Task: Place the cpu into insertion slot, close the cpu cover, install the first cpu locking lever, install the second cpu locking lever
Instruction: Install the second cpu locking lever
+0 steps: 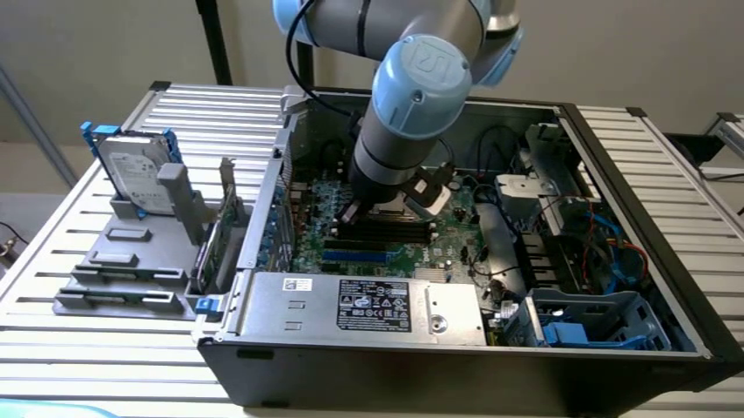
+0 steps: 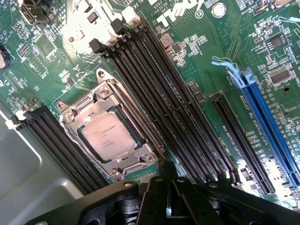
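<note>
The cpu [image 2: 110,136], a pale square chip, lies flat in the insertion slot [image 2: 75,123] on the green board. The silvery cpu cover [image 2: 89,101] lies down around the chip, framing its edges. My gripper [image 2: 168,180] is black and shut, with nothing seen between its fingers. Its tip hangs just off the corner of the socket frame nearest the long memory slots. In the exterior view my gripper [image 1: 389,207] reaches down into the open computer case over the board's middle. Whether the locking levers are latched, I cannot tell.
Long black memory slots [image 2: 154,93] flank the socket, and a blue card slot [image 2: 267,117] lies beyond. The power supply box [image 1: 361,305] sits at the case's front, with a blue drive cage [image 1: 593,322] and cables on the exterior view's right. A hard drive [image 1: 134,174] stands outside the case.
</note>
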Robot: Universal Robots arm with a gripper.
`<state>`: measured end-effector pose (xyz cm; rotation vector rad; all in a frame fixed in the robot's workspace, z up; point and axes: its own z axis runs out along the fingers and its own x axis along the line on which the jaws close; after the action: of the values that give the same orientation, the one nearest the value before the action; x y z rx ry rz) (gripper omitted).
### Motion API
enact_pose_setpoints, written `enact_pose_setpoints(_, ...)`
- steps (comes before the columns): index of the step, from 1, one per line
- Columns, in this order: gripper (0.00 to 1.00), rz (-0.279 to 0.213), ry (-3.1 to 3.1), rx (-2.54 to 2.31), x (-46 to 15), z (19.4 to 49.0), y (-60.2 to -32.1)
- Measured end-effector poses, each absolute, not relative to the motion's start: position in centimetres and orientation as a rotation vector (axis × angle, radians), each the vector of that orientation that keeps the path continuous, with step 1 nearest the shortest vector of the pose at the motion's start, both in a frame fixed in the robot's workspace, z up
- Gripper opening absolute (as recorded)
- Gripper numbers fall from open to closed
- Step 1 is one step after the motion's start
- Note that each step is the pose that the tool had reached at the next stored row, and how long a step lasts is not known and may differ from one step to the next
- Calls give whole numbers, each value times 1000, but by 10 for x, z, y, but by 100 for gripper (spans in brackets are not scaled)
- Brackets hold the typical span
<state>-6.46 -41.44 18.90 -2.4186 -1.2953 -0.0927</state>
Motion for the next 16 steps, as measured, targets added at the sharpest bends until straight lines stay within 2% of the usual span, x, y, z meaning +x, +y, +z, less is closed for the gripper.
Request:
enact_pose_setpoints(8, 11, -75, -1305, -2443, -65, 191, -414)
enact_pose_setpoints(16, 11, -72, -1307, -2446, -65, 211, -414)
